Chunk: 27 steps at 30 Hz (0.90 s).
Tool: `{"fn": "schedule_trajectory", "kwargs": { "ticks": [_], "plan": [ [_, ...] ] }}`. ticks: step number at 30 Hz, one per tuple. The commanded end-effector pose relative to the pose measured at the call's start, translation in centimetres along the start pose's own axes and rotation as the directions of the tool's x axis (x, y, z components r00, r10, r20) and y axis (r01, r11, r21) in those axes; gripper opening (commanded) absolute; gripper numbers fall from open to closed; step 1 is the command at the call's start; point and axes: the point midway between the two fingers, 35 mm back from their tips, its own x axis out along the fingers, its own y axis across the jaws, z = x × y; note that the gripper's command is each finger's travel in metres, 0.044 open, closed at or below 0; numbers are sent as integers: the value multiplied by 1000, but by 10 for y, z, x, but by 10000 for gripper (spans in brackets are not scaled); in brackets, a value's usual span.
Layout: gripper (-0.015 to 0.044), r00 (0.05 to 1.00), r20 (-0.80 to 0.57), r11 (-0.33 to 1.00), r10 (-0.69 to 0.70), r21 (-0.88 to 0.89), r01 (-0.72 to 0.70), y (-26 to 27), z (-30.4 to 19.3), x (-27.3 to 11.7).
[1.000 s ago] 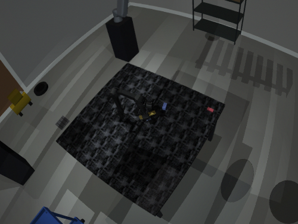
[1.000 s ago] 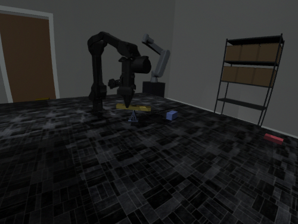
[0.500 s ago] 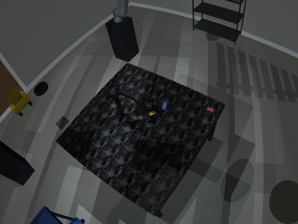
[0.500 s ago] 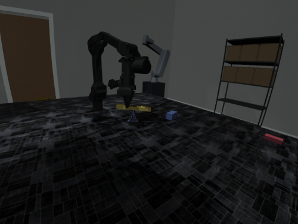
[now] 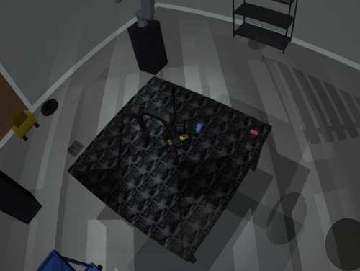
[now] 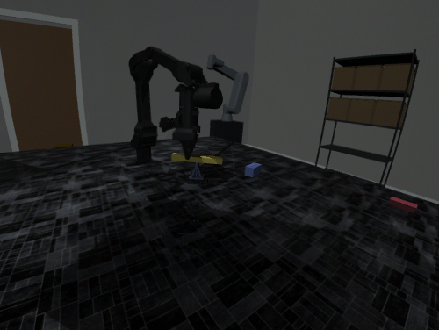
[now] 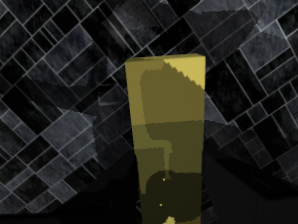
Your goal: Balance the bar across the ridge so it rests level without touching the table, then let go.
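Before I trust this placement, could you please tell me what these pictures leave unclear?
- Contact between bar and ridge: too small and dim in the exterior view.
- Ridge: in the top view only a dark speck under the arm; out of sight in the wrist view.
- Gripper fingers: shadowed in the wrist view.
- Bar's near end: cut off by the wrist view's bottom edge.

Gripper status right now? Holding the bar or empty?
Gripper: closed on the yellow bar, holding it above the blue ridge, off the table. Not released yet.
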Motion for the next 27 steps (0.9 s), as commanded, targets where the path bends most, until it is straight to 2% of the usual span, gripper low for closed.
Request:
{"fn": "schedule_trajectory", "kwargs": {
  "ticks": [1, 27],
  "plan": [
    [0, 1000, 0, 1000, -3, 5, 3, -1, 0, 2],
    [0, 1000, 0, 1000, -3, 5, 3, -1, 0, 4]
  ]
}}
